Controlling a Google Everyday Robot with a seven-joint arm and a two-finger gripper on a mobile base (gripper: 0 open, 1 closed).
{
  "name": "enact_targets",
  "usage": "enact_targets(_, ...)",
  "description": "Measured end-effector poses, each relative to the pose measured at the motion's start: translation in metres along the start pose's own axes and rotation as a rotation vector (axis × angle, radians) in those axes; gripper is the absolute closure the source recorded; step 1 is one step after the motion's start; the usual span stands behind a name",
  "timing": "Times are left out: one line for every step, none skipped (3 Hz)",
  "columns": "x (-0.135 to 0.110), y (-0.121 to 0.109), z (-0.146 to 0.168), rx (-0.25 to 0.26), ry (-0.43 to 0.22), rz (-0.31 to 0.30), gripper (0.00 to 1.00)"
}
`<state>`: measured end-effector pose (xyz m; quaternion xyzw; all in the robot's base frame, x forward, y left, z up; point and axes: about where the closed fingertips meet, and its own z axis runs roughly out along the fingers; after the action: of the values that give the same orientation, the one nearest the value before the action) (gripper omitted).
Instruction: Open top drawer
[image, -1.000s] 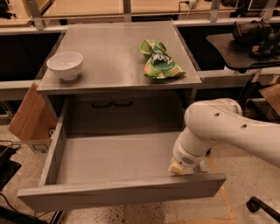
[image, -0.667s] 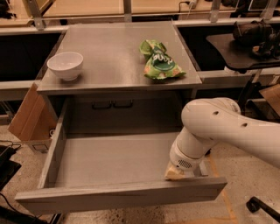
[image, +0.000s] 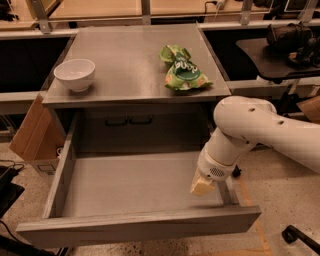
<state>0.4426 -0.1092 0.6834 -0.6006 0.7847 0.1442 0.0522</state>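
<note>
Grey top drawer (image: 135, 225) stands pulled well out toward the near side. My gripper (image: 202, 186) sits inside its near right corner; whether it grips anything I cannot tell. Opening looks done, so next I'd lift clear.

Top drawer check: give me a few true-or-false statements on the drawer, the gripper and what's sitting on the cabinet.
1. The top drawer stands pulled far out. True.
2. The gripper hangs over the cabinet top. False: it is down at the drawer's right front corner.
3. The white bowl lies inside the drawer. False: it stands on the cabinet top, on the left.
4. The green bag lies on the cabinet top's right side. True.
</note>
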Motion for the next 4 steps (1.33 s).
enact_targets(0.013, -0.059, -0.009, 0.005, 0.030, -0.068, 1.00)
enact_targets(0.024, -0.118, -0.032, 0.052, 0.076, -0.128, 1.00)
enact_targets(0.032, -0.153, -0.076, 0.144, 0.115, -0.139, 1.00)
enact_targets(0.036, -0.161, -0.134, 0.251, 0.142, -0.117, 1.00)
